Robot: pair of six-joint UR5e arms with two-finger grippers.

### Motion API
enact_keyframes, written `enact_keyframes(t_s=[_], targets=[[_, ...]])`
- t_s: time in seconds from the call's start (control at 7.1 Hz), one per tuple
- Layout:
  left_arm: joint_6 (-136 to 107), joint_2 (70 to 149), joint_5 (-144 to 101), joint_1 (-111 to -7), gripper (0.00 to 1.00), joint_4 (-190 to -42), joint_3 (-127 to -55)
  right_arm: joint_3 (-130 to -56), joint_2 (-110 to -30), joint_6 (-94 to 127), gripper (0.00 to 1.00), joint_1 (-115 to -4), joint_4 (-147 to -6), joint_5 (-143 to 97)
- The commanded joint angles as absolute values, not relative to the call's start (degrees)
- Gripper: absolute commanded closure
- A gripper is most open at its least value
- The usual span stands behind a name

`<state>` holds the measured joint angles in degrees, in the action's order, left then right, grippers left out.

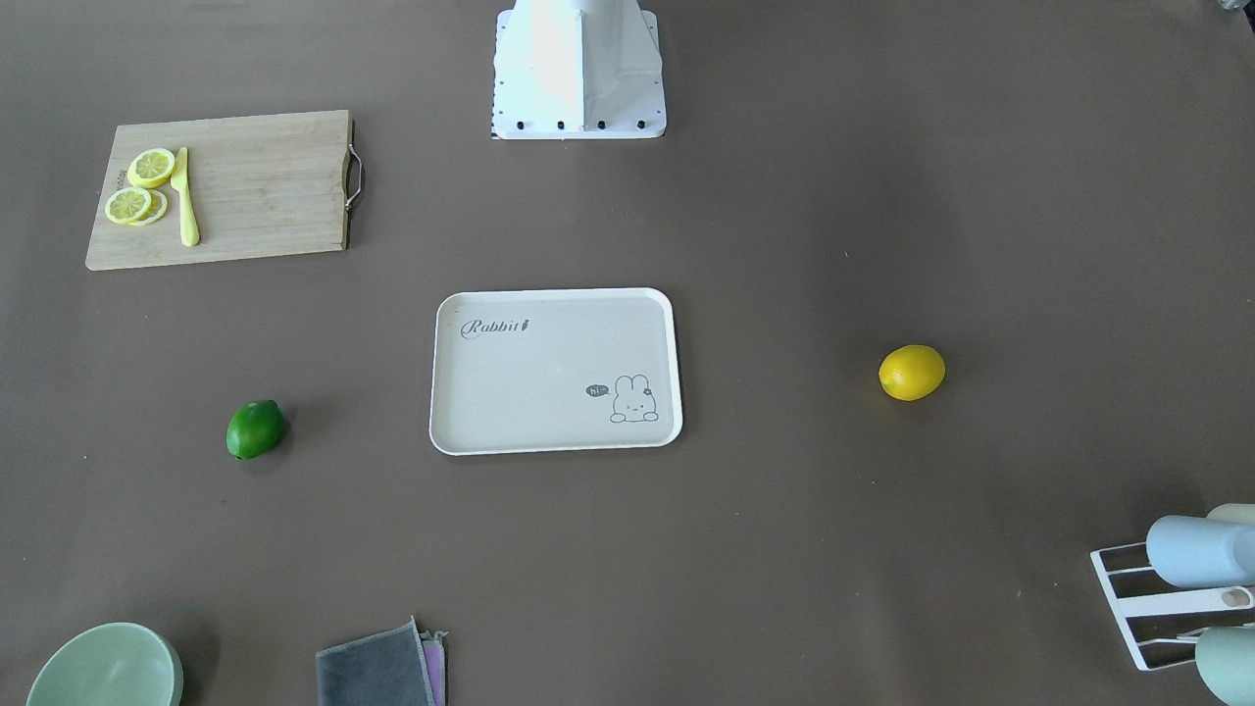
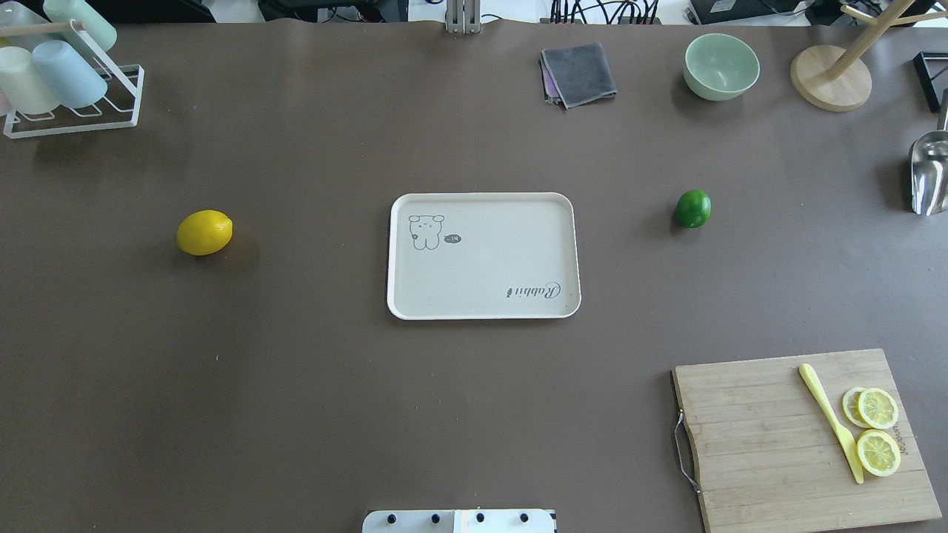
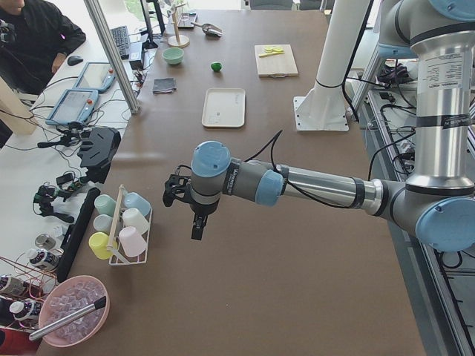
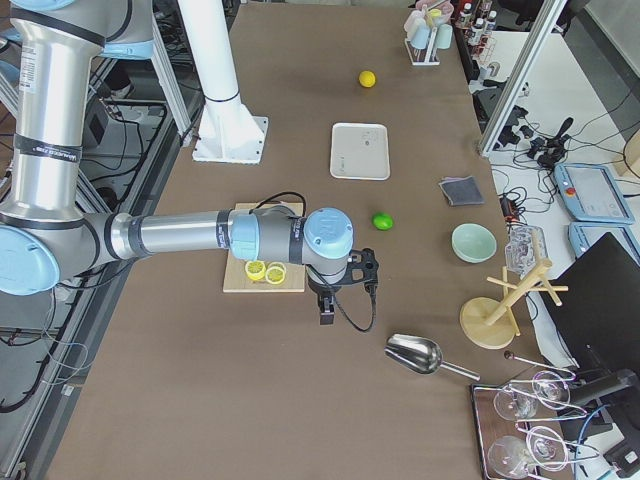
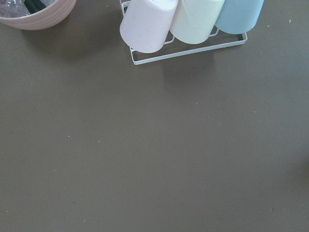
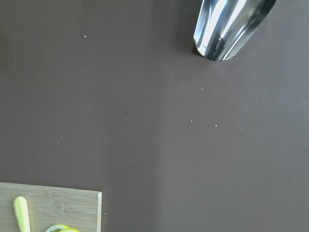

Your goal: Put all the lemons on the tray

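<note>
The cream tray (image 2: 496,255) lies at the table's middle and holds nothing; it also shows in the front view (image 1: 549,378). The yellow lemon (image 2: 204,232) lies on the table to the tray's left in the overhead view. The green lemon (image 2: 693,209) lies to its right. Both lie apart from the tray. My left gripper (image 3: 196,225) shows only in the left side view, above the table near the cup rack, far from the tray. My right gripper (image 4: 325,308) shows only in the right side view, just past the cutting board. I cannot tell whether either is open or shut.
A wooden cutting board (image 2: 770,437) with lemon slices (image 2: 878,431) and a yellow knife (image 2: 831,420) lies near right. A cup rack (image 2: 55,81), a grey cloth (image 2: 580,72), a green bowl (image 2: 720,65), a wooden stand (image 2: 829,78) and a metal scoop (image 2: 929,174) line the far edge.
</note>
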<state>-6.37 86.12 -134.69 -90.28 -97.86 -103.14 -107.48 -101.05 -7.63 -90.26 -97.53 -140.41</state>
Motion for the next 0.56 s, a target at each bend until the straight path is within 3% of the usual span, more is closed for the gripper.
enact_keyframes(t_s=[0.0, 0.42], targets=[[-6.1, 86.1, -134.7, -90.4, 0.02, -98.6, -103.0, -107.0, -100.0, -7.6, 0.0, -90.4, -97.5, -141.1], [-6.5, 87.7, -134.9, -90.3, 0.02, -101.5, -98.6, -106.6, -98.7, -3.0, 0.0, -90.3, -97.5, -138.3]])
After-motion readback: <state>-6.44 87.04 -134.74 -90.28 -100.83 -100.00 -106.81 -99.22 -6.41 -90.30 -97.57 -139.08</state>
